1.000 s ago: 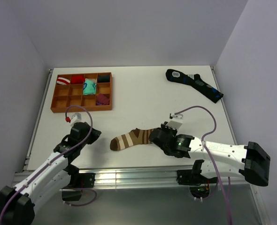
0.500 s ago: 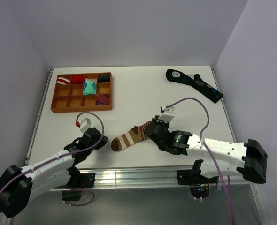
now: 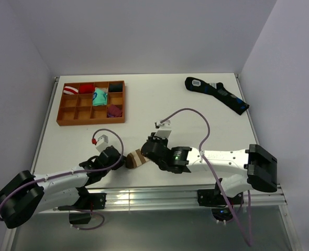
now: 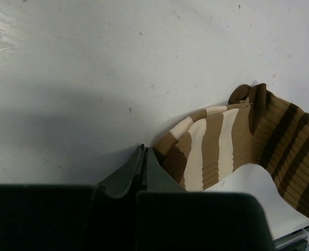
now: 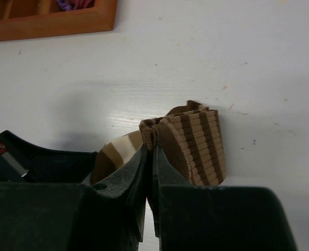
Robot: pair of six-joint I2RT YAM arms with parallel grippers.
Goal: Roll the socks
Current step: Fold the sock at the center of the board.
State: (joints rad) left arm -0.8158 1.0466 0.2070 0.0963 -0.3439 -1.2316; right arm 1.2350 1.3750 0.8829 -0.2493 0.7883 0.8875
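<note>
Toward the back left corner of the surface (image 3: 159, 104) sits the wooden tray (image 3: 91, 122), several compartments already holding rolled socks. Near the front edge, left of the middle, the left gripper (image 3: 122, 159) has swung in over the last second from farther left. Its jaws are pressed together on nothing, and the tips lie just beside the toe of the striped sock (image 3: 135, 158). The sock has changed most: a second ago it lay stretched flat, and now the right gripper (image 3: 146, 151), clamped on the cuff, has carried that end leftward over the foot, so the sock's leg is lifted off the table, not yet folded down on the foot (the right wrist view shows the ribbed leg hanging from the fingertips). I judge this the start of a first turn of the roll, with more to do. The sock's long axis runs roughly along the front edge, toe pointing left at the left gripper, raised leg to the right. The dark sock (image 3: 217, 94) lies untouched near the back right corner.
</note>
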